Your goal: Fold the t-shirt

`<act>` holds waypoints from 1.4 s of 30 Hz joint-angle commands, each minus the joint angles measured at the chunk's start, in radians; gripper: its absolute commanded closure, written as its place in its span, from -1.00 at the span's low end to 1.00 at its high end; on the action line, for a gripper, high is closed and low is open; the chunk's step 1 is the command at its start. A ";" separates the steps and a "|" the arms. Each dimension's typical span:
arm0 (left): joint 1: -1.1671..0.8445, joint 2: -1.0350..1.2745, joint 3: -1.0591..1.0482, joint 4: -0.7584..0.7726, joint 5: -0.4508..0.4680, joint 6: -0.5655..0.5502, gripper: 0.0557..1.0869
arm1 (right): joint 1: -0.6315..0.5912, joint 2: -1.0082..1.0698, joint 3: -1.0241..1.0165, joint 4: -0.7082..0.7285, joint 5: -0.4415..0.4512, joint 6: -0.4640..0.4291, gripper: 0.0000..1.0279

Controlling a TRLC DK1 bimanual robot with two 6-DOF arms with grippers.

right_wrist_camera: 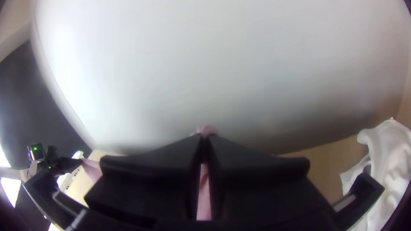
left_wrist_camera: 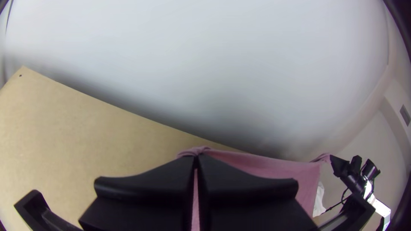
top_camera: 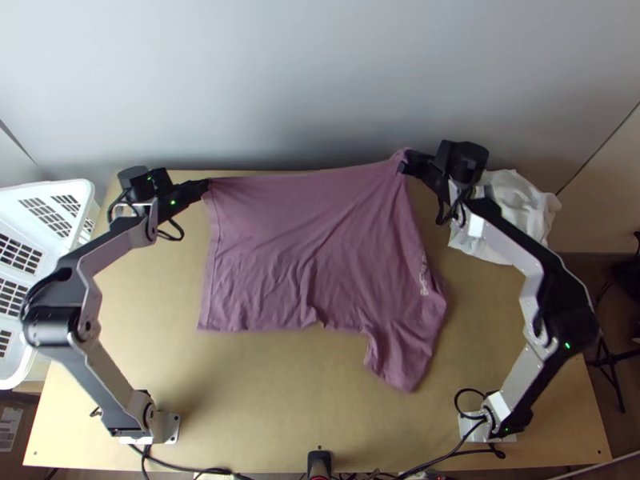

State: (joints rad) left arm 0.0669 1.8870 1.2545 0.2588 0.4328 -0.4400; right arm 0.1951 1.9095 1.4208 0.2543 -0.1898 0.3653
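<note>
Basket (top_camera: 50,186) standing at left, white cloth (top_camera: 526,204) lying bunched at right, left gripper (top_camera: 206,186) and right gripper (top_camera: 402,166) clenching t-shirt (top_camera: 320,232) by far edge

seen from the top view's middle: one table (top_camera: 264,408), with one pink t-shirt (top_camera: 320,232) at the centre. two arms, the left arm (top_camera: 70,328) based at seven o'clock, the right arm (top_camera: 564,320) between four and five. two grippers, the left gripper (top_camera: 206,186) at ten, the right gripper (top_camera: 405,166) between one and two. one white basket (top_camera: 32,190), nine o'clock. one white cloth heap (top_camera: 530,200), three o'clock.
</note>
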 commanded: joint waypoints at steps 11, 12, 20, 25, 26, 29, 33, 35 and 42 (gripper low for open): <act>0.001 0.093 0.060 -0.148 0.001 0.103 0.92 | 0.044 0.062 0.072 -0.139 0.012 -0.052 -0.93; -0.001 0.087 0.060 -0.174 0.003 0.119 0.92 | 0.050 0.057 0.069 -0.156 0.012 -0.066 -0.93; -0.004 0.011 0.013 -0.374 0.021 0.262 0.92 | 0.041 0.031 0.029 -0.202 0.012 -0.088 -0.93; 0.022 0.006 -0.012 -0.414 0.023 0.314 0.93 | 0.037 0.048 0.027 -0.199 0.012 -0.106 -0.92; 0.025 0.006 -0.015 -0.414 0.024 0.316 0.92 | 0.040 0.049 0.027 -0.196 0.012 -0.114 -0.92; 0.028 0.004 -0.027 -0.425 0.035 0.327 0.92 | 0.047 0.063 0.035 -0.187 0.012 -0.144 -0.88; 0.028 -0.009 -0.030 -0.504 0.086 0.377 0.93 | 0.047 0.111 0.073 -0.193 0.007 -0.169 -0.87; 0.028 -0.019 -0.032 -0.512 0.092 0.382 0.93 | 0.044 0.138 0.104 -0.213 0.001 -0.164 -0.87; 0.016 -0.002 -0.020 -0.501 0.100 0.380 0.93 | 0.047 0.240 0.198 -0.244 0.000 -0.155 -0.87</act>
State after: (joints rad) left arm 0.0917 1.8782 1.2297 -0.2317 0.5167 -0.0711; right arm 0.2394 2.0659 1.5417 0.0353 -0.1883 0.2085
